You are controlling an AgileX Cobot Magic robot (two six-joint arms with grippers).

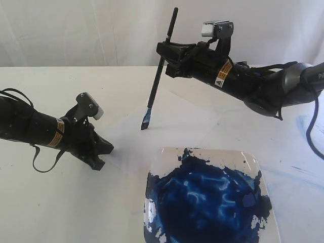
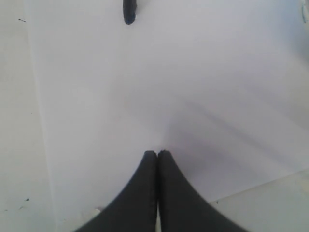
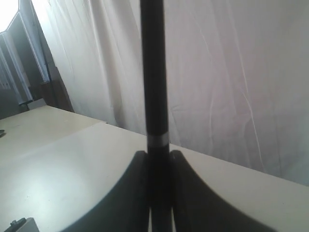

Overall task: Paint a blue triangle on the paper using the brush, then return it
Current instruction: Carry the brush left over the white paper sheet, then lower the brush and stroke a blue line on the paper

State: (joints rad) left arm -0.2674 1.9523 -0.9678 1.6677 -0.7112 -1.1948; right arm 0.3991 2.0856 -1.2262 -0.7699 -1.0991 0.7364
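My right gripper (image 1: 165,54) is shut on the black handle of the brush (image 1: 158,78), holding it nearly upright above the table. The blue-stained bristle tip (image 1: 145,120) hangs low over the white paper (image 1: 185,126); whether it touches is unclear. In the right wrist view the handle (image 3: 154,72) rises between the fingers of that gripper (image 3: 158,155). My left gripper (image 1: 103,153) is shut and empty, its tips resting at the paper's near-left edge. Seen from the left wrist, that gripper (image 2: 158,152) lies over the blank paper (image 2: 169,77), with the dark brush tip (image 2: 129,13) beyond. No blue triangle shows.
A white square dish (image 1: 253,164) smeared with dark blue paint sits at the front, right of centre, close to the paper. Faint pale-blue smears (image 1: 305,123) mark the table at the far right. A white curtain (image 1: 101,30) hangs behind the table.
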